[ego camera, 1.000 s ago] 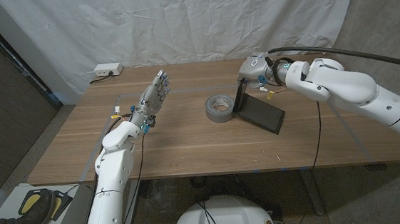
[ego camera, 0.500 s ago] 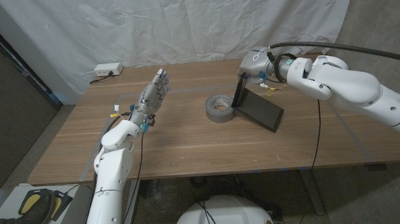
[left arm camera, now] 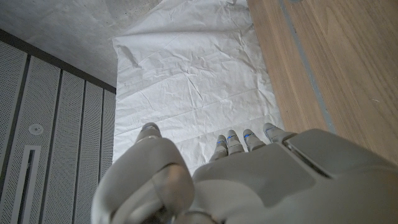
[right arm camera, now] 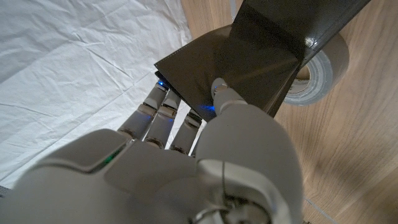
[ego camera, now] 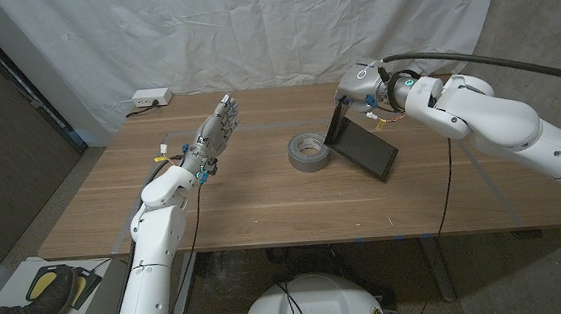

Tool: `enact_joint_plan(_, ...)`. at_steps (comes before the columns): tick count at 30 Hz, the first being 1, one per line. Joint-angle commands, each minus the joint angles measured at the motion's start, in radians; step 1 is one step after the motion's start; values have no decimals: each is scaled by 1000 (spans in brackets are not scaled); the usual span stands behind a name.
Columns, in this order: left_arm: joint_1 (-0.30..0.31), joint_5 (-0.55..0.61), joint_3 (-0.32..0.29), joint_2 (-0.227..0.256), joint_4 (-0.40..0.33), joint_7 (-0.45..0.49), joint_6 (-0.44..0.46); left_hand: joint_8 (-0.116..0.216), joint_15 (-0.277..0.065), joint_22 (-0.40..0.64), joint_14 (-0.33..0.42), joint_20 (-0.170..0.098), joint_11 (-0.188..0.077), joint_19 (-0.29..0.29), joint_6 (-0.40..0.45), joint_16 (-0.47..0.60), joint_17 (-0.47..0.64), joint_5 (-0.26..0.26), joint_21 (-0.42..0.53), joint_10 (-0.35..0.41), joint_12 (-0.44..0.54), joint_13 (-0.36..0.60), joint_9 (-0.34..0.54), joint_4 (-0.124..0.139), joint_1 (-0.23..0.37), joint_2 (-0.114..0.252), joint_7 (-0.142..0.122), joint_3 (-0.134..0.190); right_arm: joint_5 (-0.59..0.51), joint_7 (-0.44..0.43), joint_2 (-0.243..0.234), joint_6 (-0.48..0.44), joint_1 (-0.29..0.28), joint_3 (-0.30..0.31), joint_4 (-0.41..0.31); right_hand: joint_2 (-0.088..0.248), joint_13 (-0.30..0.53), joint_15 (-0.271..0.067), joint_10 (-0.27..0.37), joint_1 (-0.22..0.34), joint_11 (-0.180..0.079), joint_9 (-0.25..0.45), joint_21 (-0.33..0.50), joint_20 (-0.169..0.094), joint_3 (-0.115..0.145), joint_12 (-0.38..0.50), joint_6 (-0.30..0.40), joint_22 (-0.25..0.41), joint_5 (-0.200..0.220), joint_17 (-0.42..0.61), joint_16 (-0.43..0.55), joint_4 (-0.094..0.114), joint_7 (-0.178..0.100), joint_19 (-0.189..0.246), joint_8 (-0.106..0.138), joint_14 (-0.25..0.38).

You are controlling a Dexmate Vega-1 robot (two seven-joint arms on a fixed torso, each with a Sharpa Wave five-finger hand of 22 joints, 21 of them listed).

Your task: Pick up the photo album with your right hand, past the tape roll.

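Note:
The black photo album (ego camera: 363,148) tilts with its far edge raised, just right of the grey tape roll (ego camera: 307,152). My right hand (ego camera: 353,95) grips that raised far edge; in the right wrist view the thumb presses on the album's dark cover (right arm camera: 249,62) with the fingers (right arm camera: 163,112) behind it, and the tape roll (right arm camera: 320,68) lies just past it. The album's low corner seems to be near or on the table; I cannot tell which. My left hand (ego camera: 213,137) stands over the left part of the table, fingers apart and holding nothing; it appears again as my left hand (left arm camera: 236,180).
A white power strip (ego camera: 152,98) lies at the table's far left corner. A white cloth backdrop (ego camera: 250,29) hangs behind the wooden table (ego camera: 264,198). Cables trail from my right wrist toward the table's right side.
My right hand has lifted the album's far edge higher. The left arm has stayed still.

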Motion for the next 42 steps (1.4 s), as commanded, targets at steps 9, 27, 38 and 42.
enact_joint_plan(9,-1,-2,-1,-7,-1,0,-8,-2,1,2,3,-65,1,-7,-2,1,6,-1,2,4,-2,2,4,4,5,5,0,-5,65,19,-7,-47,6,51,-56,10,1,-153,6,3,1,2,83,-153,19,-3,52,-7,4,5,9,25,8,-34,5,10)
enact_joint_plan(27,1,-7,-6,-8,-1,0,-20,-1,3,2,3,-65,2,-6,0,1,6,-2,2,4,-2,2,4,3,9,8,0,-6,39,72,14,-58,63,35,-87,9,1,-153,9,2,1,4,189,-153,16,-3,50,-17,4,3,10,20,8,-77,4,20)
enact_joint_plan(38,2,-9,-6,-8,-6,1,-18,0,2,2,1,-64,0,-6,1,1,5,-3,2,3,-3,2,4,2,11,9,0,-7,24,102,28,-66,86,33,-103,8,1,-152,9,0,0,5,234,-152,16,-3,53,-21,4,3,11,19,7,-98,6,19)
enact_joint_plan(42,5,-7,-6,-7,-9,1,-18,0,0,2,1,-64,0,-7,2,1,5,-3,1,3,-3,2,4,2,13,10,0,-8,22,108,31,-68,90,37,-109,7,1,-152,9,1,0,6,251,-152,16,-4,54,-22,4,5,13,16,8,-104,6,22)
